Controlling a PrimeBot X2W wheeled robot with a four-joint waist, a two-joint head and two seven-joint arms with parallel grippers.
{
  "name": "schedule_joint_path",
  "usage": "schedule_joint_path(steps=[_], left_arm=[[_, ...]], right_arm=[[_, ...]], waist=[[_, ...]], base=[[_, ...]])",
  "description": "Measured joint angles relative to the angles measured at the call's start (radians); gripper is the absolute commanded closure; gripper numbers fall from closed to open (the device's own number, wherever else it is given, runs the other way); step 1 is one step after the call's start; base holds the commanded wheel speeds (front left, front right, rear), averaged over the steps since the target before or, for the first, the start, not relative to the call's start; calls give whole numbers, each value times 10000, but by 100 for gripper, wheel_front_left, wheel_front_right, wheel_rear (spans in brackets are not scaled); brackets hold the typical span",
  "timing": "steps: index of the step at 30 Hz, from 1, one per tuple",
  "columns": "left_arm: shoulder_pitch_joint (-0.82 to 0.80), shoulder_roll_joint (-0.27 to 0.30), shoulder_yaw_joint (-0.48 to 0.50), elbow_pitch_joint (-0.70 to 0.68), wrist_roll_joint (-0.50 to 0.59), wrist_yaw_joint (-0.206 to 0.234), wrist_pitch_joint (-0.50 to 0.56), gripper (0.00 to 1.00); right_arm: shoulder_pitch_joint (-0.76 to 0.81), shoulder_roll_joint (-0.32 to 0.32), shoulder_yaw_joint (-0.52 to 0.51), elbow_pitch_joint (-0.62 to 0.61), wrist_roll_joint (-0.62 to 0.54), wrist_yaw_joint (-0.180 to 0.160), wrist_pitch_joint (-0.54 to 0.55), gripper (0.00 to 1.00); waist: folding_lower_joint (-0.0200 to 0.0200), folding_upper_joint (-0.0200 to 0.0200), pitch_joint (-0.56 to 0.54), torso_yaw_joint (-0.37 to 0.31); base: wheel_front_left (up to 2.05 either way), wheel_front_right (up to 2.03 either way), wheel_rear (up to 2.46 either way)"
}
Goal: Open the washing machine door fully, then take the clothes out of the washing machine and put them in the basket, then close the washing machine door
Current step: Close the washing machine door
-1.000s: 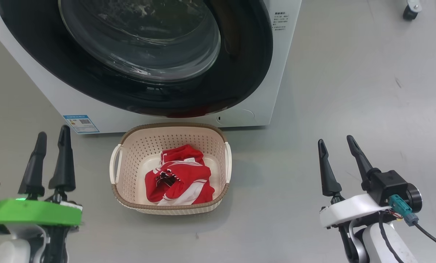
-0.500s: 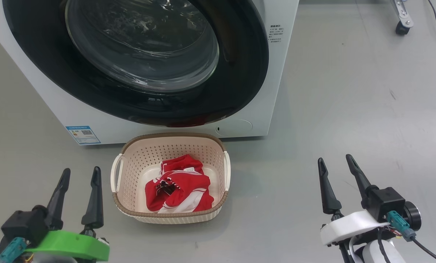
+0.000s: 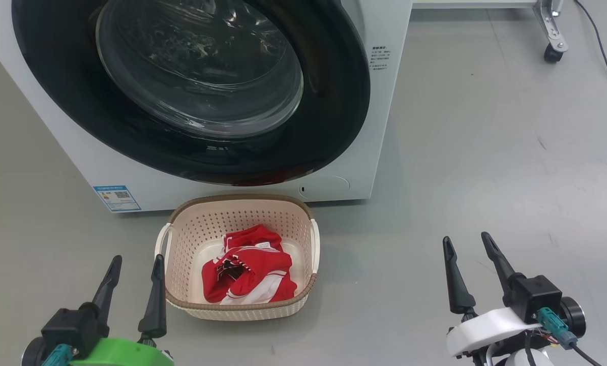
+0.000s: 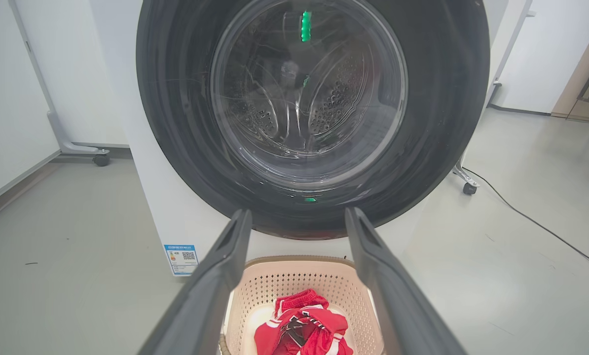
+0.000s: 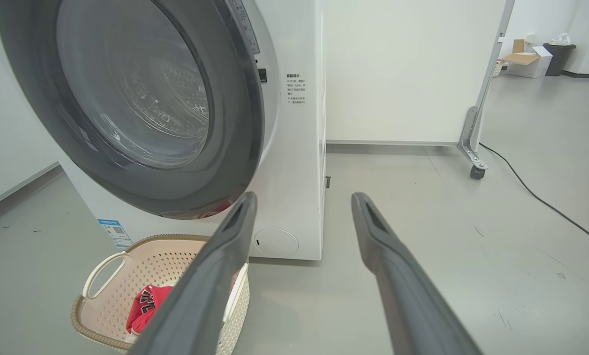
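The washing machine (image 3: pixel 385 101) is white, and its glossy black washing machine door (image 3: pixel 324 127) lies against its front, with the steel drum visible through the glass. On the floor just in front stands the cream basket (image 3: pixel 242 199), holding the red clothes (image 3: pixel 247 272) with white stripes. My left gripper (image 3: pixel 137 260) is open and empty by the basket's left front corner. My right gripper (image 3: pixel 465 239) is open and empty over bare floor well right of the basket. The left wrist view looks past its fingers at the door (image 4: pixel 176 123), basket (image 4: pixel 294 264) and clothes (image 4: pixel 302 325).
A blue sticker (image 3: pixel 116 197) marks the machine's lower left front. A wheeled frame's caster (image 3: pixel 552 51) and a black cable (image 3: pixel 603 46) lie at the far right. Boxes and a bin (image 5: pixel 526 64) stand far back. Grey floor stretches right of the basket.
The head camera has tilted, so the whole picture has slid down. My left gripper has drawn back and swung inward toward the basket's left side. The right gripper has drawn back slightly. Both stay open.
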Motion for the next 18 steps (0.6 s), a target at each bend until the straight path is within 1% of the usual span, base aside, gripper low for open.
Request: schedule_joint_path(steps=[2, 7, 18], left_arm=[[2, -33, -17, 6, 4, 33, -2, 0], [8, -88, -56, 35, 127, 157, -2, 0], [12, -132, -132, 42, 272, 253, -2, 0]], right_arm=[[8, 13, 0, -2, 0, -71, 0, 0], [126, 21, 0, -12, 2, -71, 0, 0], [154, 46, 25, -46, 2, -73, 0, 0]], waist=[[0, 0, -15, -11], [0, 0, -47, -50], [0, 0, -42, -132]], base=[[0, 0, 0], [0, 0, 0], [0, 0, 0]])
